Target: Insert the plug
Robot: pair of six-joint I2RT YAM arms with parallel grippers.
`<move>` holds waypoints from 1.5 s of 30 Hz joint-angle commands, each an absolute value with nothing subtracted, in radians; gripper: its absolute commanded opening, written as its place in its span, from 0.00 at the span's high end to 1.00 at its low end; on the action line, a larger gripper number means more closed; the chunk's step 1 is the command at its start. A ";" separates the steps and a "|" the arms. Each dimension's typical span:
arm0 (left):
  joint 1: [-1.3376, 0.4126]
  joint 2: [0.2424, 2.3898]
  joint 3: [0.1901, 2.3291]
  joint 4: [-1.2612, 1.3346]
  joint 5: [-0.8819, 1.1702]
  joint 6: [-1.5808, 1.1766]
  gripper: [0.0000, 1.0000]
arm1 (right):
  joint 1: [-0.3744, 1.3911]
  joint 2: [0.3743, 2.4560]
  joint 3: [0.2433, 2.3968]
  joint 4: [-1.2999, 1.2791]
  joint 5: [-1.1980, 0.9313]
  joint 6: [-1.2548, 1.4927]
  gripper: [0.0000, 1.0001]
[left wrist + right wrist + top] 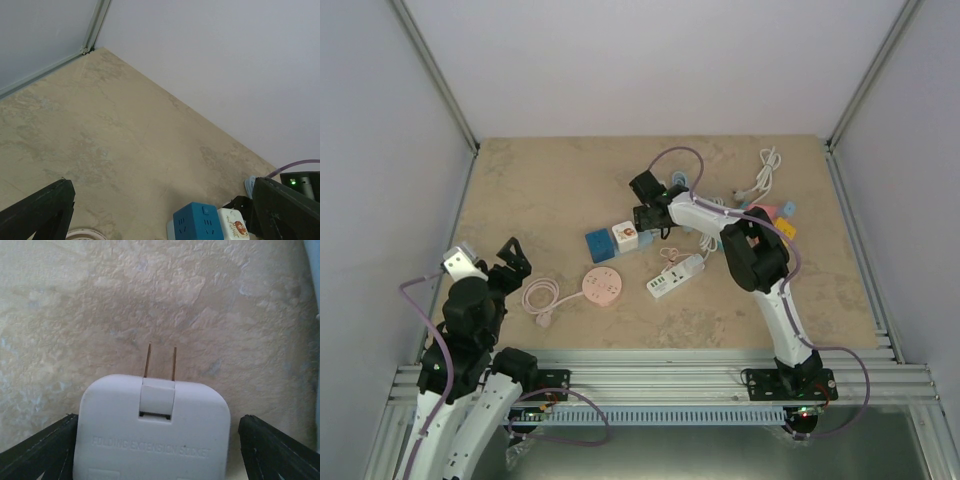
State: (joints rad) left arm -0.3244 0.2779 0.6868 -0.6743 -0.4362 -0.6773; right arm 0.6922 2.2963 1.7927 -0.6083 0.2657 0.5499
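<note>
Folding extension socket (152, 440) is sitting low-centre between the right gripper (157, 416) fingers; whether they are clamping it, I cannot tell. Light, rigid, smooth: flat sides are offering purchase. Left gripper (162, 182) is idling, jaws wide apart.

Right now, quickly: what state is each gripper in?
Left gripper: open, holding nothing.
Right gripper: fingers either side of the white plug; whether it grips cannot be told.

bare table (540, 180) left and rear; sockets (620, 238) and cables (765, 170) crowd centre-right.
</note>
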 commanded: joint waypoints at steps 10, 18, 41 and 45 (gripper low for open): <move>-0.324 0.259 0.686 -0.671 -0.445 -0.674 0.01 | 0.690 2.341 1.828 -0.614 0.273 0.628 0.40; -0.324 0.286 0.692 -0.625 -0.351 -0.622 0.00 | 0.672 2.197 1.840 -0.454 0.244 0.687 0.45; -0.366 0.564 0.547 0.170 0.212 -0.622 0.01 | 0.810 1.482 1.176 0.188 -0.169 1.381 0.44; -0.489 0.618 0.517 0.271 0.094 -0.576 0.01 | 0.862 1.455 1.160 0.241 -0.150 1.494 0.44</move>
